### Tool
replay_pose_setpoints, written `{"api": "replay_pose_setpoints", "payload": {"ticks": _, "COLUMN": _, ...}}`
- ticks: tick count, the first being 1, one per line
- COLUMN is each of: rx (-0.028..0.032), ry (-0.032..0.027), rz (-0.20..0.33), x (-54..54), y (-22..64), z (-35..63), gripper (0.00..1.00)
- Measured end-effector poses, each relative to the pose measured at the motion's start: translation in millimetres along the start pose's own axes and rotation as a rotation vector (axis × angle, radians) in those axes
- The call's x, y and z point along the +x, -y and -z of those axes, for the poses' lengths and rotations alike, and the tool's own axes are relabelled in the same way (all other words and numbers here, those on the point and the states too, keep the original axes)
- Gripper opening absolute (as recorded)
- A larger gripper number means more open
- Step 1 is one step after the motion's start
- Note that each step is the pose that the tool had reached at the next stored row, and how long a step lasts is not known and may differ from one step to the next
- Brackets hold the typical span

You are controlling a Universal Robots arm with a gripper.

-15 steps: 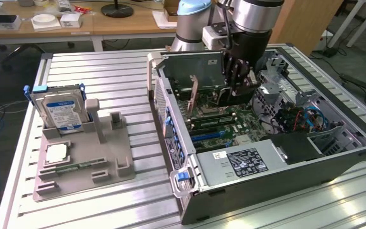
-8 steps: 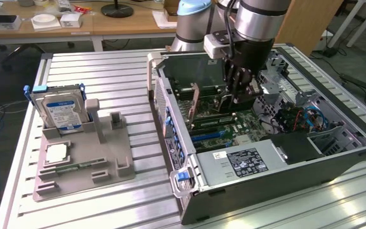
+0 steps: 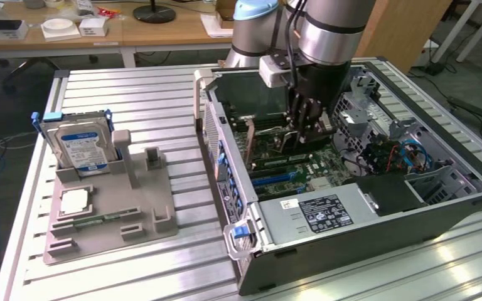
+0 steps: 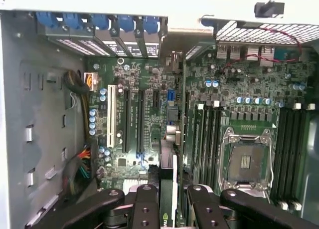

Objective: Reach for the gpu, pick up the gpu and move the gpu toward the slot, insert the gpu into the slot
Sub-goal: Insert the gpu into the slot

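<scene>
On the slatted counter (image 3: 140, 100) the open computer case (image 3: 442, 213) lies toward its right edge, and inside it the gripper (image 4: 167, 199) is clamped on the gpu (image 4: 167, 179), held edge-on just above the green motherboard (image 4: 149, 104).

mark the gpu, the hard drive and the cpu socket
gpu (image 4: 168, 181): wrist view, black cooler edge between the hand's fingers.
hard drive (image 3: 82, 147): exterior view, blue-and-white label.
cpu socket (image 4: 246, 163): wrist view, centre of the bare socket.
</scene>
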State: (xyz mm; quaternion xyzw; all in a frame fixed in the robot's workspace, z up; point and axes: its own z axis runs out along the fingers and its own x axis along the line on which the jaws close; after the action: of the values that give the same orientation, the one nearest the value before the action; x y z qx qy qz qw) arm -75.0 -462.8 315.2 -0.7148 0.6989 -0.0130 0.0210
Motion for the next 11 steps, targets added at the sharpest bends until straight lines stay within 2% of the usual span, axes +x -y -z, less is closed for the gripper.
{"api": "replay_pose_setpoints", "payload": {"ticks": 4, "rx": 0.0001, "ry": 0.0002, "rz": 0.001, "x": -0.1, "y": -0.4, "z": -7.2, "gripper": 0.27}}
{"api": "replay_pose_setpoints", "payload": {"ticks": 11, "rx": 0.0, "ry": -0.0005, "rz": 0.001, "x": -0.7, "y": -3.5, "z": -13.8, "gripper": 0.27}}
